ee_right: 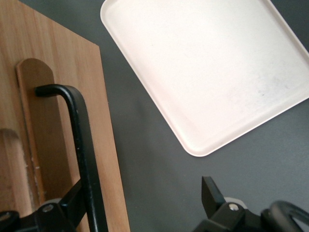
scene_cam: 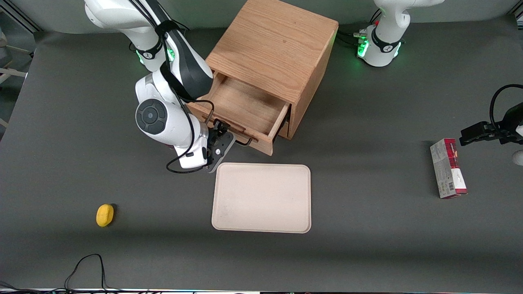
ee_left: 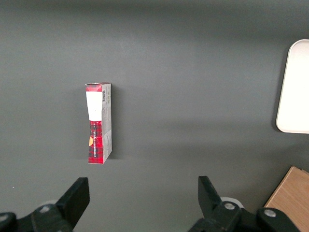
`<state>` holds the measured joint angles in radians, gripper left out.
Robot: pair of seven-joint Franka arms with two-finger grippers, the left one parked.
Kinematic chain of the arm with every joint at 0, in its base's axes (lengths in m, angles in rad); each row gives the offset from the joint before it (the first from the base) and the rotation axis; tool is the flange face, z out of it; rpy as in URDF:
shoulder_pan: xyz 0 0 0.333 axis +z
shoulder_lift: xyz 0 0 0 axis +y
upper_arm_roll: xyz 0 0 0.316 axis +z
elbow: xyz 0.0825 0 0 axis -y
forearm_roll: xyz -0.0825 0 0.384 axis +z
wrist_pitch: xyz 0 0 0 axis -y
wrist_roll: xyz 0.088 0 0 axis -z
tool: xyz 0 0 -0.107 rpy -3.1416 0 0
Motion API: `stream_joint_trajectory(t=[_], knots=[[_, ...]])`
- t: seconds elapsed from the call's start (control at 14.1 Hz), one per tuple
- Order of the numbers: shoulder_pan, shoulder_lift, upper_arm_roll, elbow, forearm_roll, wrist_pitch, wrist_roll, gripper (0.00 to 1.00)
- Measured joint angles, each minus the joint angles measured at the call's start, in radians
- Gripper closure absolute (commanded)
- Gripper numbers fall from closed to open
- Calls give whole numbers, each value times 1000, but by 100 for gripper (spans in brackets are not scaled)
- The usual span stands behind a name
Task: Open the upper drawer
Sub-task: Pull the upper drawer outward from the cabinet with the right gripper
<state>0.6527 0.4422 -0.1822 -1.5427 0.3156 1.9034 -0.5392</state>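
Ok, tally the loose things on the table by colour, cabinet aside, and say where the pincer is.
Yellow: 1, the small yellow object
Cream: 1, the tray
Red and grey: 1, the box
Total: 3
The pincer is at the upper drawer handle, open.

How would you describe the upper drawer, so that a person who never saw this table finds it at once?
Look for the oak cabinet, the big wooden box on the dark table. The upper drawer is the shallow light-wood box pulled out of its front, open and empty, toward the cream tray. The gripper is at its thin black bar handle, fingers open around the bar.
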Motion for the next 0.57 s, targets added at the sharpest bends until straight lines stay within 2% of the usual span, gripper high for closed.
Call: stream_joint_trajectory(t=[0.21,0.57], knots=[[-18,44,0,58,-44,-22,0,0],[-70,111,-1,164,-46,-80,-3,0]])
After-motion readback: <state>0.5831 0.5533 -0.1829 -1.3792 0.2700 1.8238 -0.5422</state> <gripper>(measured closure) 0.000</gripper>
